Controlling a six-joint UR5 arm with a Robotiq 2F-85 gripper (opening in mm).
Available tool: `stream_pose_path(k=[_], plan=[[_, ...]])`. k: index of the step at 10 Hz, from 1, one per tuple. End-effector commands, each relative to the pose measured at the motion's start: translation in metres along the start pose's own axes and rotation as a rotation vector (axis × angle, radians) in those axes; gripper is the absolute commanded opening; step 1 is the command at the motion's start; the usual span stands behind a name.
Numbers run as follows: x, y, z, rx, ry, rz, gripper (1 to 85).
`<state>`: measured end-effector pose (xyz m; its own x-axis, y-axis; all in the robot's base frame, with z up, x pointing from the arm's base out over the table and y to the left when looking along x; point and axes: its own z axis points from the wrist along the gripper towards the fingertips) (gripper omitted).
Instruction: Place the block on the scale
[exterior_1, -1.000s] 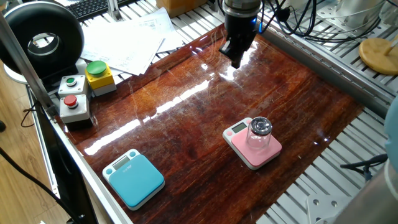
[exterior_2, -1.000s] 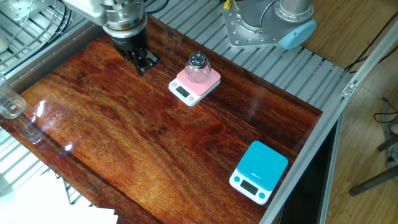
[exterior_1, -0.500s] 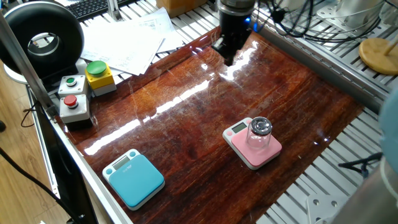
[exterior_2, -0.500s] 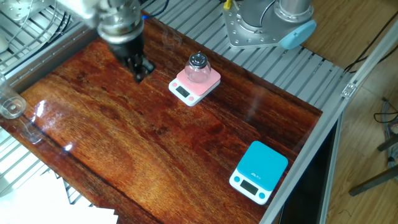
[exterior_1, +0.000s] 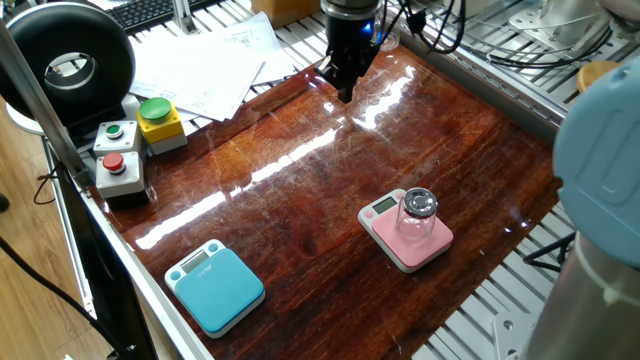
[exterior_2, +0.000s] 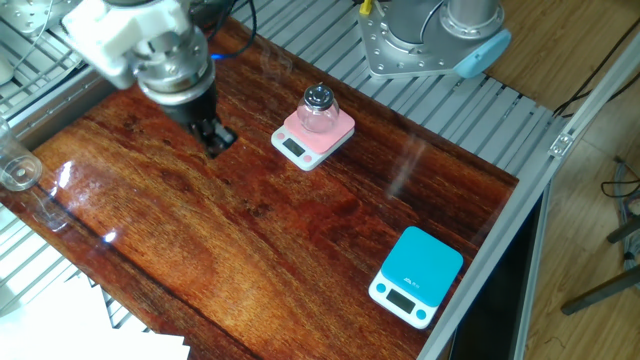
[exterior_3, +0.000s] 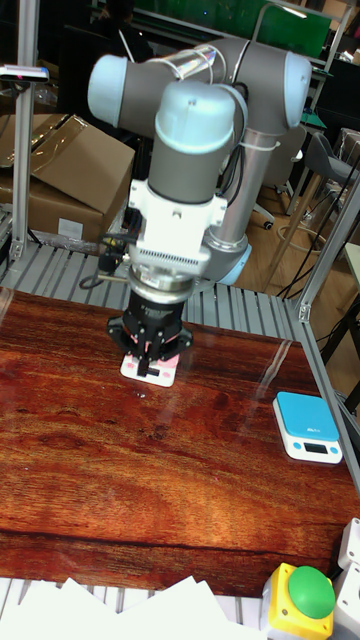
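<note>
The block (exterior_1: 418, 212), a small clear jar with a rounded top, stands upright on the pink scale (exterior_1: 383, 213) near the table's front right. In the other fixed view the block (exterior_2: 318, 108) sits on the scale (exterior_2: 298, 147) at the far side. My gripper (exterior_1: 345, 92) hangs high over the middle of the wooden table, well away from the scale, fingers together and holding nothing. That gripper (exterior_2: 216, 141) is left of the scale in the other fixed view. In the tall view the gripper (exterior_3: 150, 366) covers the block and most of the scale (exterior_3: 175, 374).
A blue scale (exterior_1: 215, 287) lies at the table's near left corner. A button box (exterior_1: 160, 122) and loose papers (exterior_1: 205, 65) sit beyond the left edge. A tall clear glass (exterior_2: 20, 172) stands off the table's end. The arm's base (exterior_2: 430, 40) rises to the front right of the pink scale.
The gripper has slid farther from the pink scale above the middle of the table. The block and both scales have stayed put.
</note>
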<state>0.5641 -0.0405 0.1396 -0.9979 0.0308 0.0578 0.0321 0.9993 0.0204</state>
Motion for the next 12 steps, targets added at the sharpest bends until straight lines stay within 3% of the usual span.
stream_pose_path(k=[1, 3, 4, 7, 12], plan=[[-0.013, -0.011, 0.01, 0.023, -0.019, 0.059, 1.0], [-0.019, -0.015, 0.001, 0.038, -0.043, 0.115, 1.0], [-0.014, -0.015, -0.003, 0.028, -0.03, 0.13, 1.0], [-0.006, -0.019, -0.001, 0.033, -0.005, 0.155, 1.0], [-0.001, -0.027, 0.005, 0.033, -0.006, 0.127, 1.0]])
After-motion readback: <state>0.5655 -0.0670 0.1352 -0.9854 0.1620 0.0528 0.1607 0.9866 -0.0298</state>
